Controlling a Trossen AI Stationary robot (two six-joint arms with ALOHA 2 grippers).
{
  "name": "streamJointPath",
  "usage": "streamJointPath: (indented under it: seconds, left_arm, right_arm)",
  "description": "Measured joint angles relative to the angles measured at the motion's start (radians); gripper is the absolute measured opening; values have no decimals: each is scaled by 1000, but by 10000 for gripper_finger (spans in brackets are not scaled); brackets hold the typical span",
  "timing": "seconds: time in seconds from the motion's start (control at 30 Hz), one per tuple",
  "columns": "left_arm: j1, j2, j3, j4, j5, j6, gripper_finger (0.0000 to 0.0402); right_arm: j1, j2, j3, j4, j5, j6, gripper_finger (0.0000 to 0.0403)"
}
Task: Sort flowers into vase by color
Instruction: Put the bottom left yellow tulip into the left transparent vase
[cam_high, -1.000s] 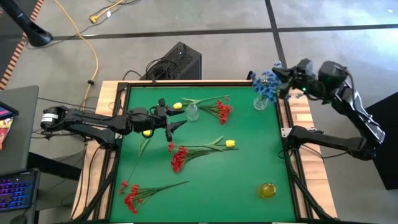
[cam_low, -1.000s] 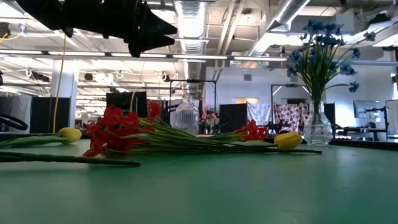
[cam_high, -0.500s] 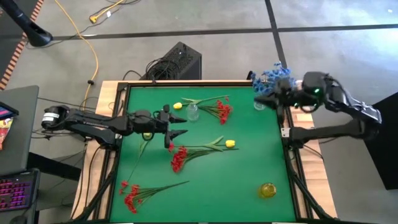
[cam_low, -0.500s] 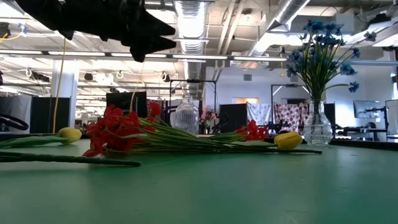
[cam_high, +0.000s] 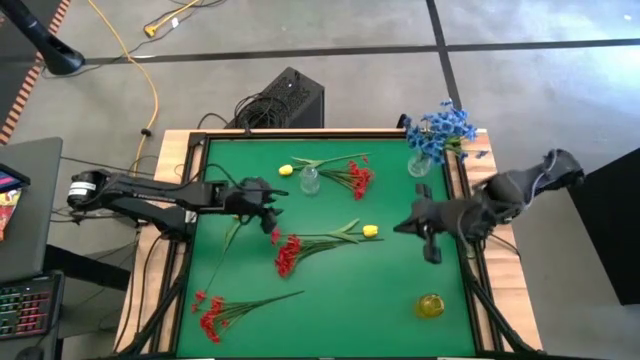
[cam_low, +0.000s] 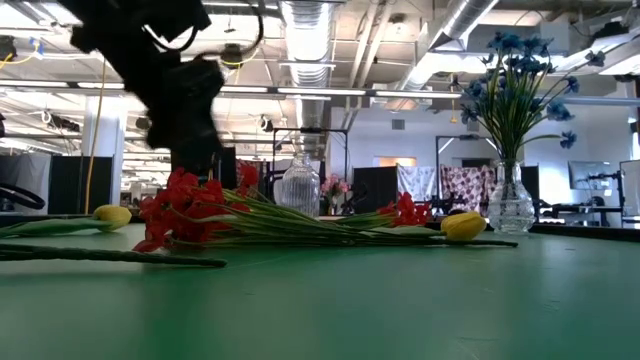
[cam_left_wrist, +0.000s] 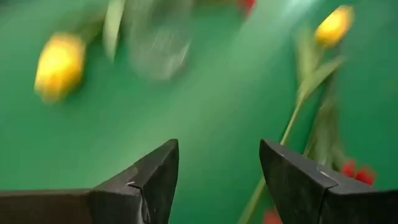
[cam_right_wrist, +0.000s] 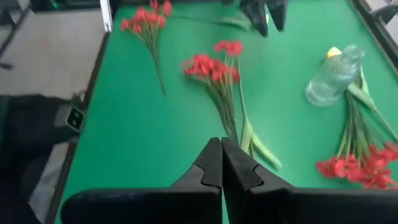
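- Left gripper hangs with its fingers parted and nothing between them, just above the heads of the middle red sprig, near the table's centre-left.
- Your right gripper is clenched shut on nothing, over the mat's right side between the blue vase and the yellow vase.
- You see little of the left arm in the low view: only a dark, smeared mass above the red blooms, and the fingers cannot be made out there.
- Its wrist view is blurred too; the pale shape between two yellow buds is probably the clear empty vase, though you cannot be sure.
- Flowers now: blue ones stand in the vase at the far right corner; three red sprigs lie flat on the mat, one by the clear vase, one in the middle, one at the near left; yellow buds lie by the clear vase and mid-table.
- Against a second ago, the right arm has swung away from the blue vase and in over the mat.
- Your left gripper has tipped from level to pointing down at the red sprig, its opening unchanged.
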Motion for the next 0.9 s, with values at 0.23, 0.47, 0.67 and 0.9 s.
streamJointPath:
  seconds: [0.23, 0.47, 0.67, 0.9]
  left_arm:
    - [-89, 0, 93, -471, 72, -300, 212]
    - [-254, 0, 91, -602, 122, -537, 212]
    - [-393, 9, 80, -583, 122, -707, 212]
    - [-502, 10, 43, -648, 145, -917, 212]
  right_arm:
    - [89, 58, -82, 61, 79, 45, 26]
    - [131, 83, -155, 186, 83, 67, 27]
    - [175, 89, -238, 310, 96, 42, 27]
    - [182, 90, -295, 405, 113, -8, 28]
